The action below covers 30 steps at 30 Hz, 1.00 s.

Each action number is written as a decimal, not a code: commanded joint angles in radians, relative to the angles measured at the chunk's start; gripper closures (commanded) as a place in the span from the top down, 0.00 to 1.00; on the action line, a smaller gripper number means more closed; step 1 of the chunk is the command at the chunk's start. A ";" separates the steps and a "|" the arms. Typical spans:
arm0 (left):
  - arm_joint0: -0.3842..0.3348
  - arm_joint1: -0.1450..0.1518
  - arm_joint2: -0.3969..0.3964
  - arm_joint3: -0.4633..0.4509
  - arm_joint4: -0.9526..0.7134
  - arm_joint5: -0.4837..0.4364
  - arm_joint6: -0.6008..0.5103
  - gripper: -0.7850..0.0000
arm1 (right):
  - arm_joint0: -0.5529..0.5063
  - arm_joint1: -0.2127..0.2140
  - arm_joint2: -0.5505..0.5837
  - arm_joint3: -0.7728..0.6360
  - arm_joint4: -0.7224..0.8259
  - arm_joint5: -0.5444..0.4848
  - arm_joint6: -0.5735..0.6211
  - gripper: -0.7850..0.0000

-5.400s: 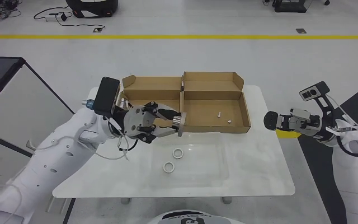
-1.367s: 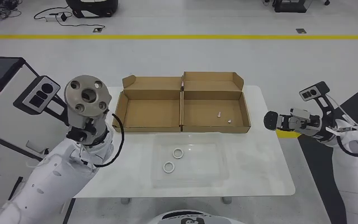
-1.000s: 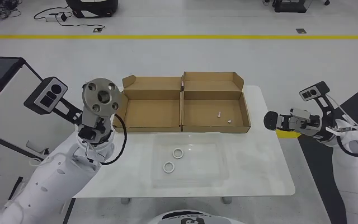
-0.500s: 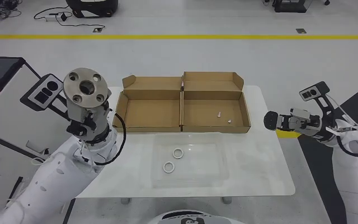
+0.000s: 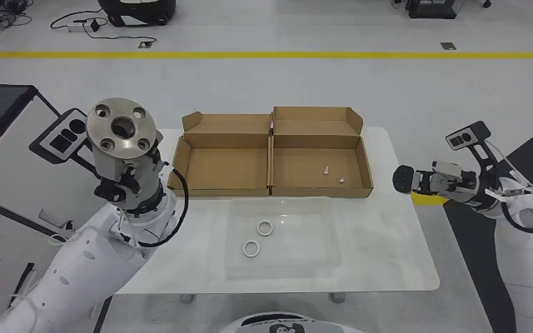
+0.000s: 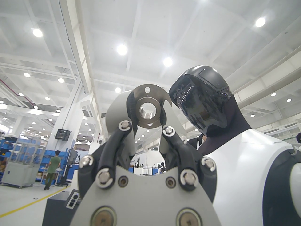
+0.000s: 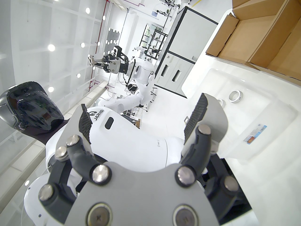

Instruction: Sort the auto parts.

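My left gripper [image 6: 147, 118] is shut on the hub of a round metal flange [image 6: 147, 109] with bolt holes. It holds the flange [image 5: 123, 129] high up beside the table's left end, with the flat face turned up toward the top camera. Two metal rings [image 5: 265, 227] [image 5: 251, 248] lie in a clear plastic tray [image 5: 321, 254] at the table's front. My right gripper [image 7: 141, 116] is open with nothing between its fingers and hangs off the table's right edge [image 5: 403, 179]. Both rings [image 7: 235, 95] also show in the right wrist view.
A cardboard box [image 5: 271, 193] with two compartments stands at the back of the white table [image 5: 391, 258]. Its left compartment holds nothing; two small bolts [image 5: 326, 171] [image 5: 341, 178] lie in the right one.
Earlier the left gripper held the flange high up in front of the box. It has since lifted it higher to the left of the table, drifting slightly left in the last second. The right arm stayed still.
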 commanded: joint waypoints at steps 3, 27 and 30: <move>0.000 0.000 0.000 0.000 0.000 0.000 0.000 0.00 | 0.000 0.000 0.000 0.000 0.000 0.000 0.000 1.00; -0.061 -0.070 0.020 0.103 -0.068 0.249 -0.278 0.00 | 0.000 0.000 0.000 0.000 0.000 0.000 0.000 1.00; -0.101 -0.085 0.021 0.133 -0.074 0.275 -0.303 0.00 | 0.000 0.000 0.000 0.000 0.000 0.000 0.000 1.00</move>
